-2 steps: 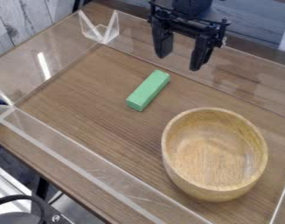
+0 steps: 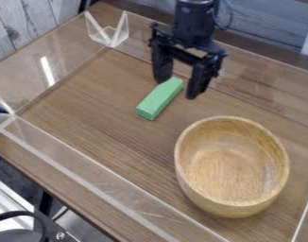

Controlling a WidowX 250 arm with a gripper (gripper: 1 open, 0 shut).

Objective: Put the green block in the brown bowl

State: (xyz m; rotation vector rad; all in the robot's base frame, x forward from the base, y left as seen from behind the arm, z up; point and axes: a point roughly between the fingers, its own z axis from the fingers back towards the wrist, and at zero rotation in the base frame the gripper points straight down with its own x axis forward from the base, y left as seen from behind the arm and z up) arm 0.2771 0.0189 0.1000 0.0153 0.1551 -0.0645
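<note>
Camera view: the brown bowl (image 2: pixel 232 165) sits toward the near right corner of the wooden desk (image 2: pixel 81 123), upright, with nothing inside it; only its grain shows. No label or writing can be read on anything. The green block (image 2: pixel 160 97) lies flat on the desk toward the far middle, well apart from the bowl. The gripper (image 2: pixel 179 83) points down just above the block's far end, its dark fingers (image 2: pixel 160 69) spread wide and holding nothing. Clear plastic walls (image 2: pixel 68 165) rim the desk's edges.
</note>
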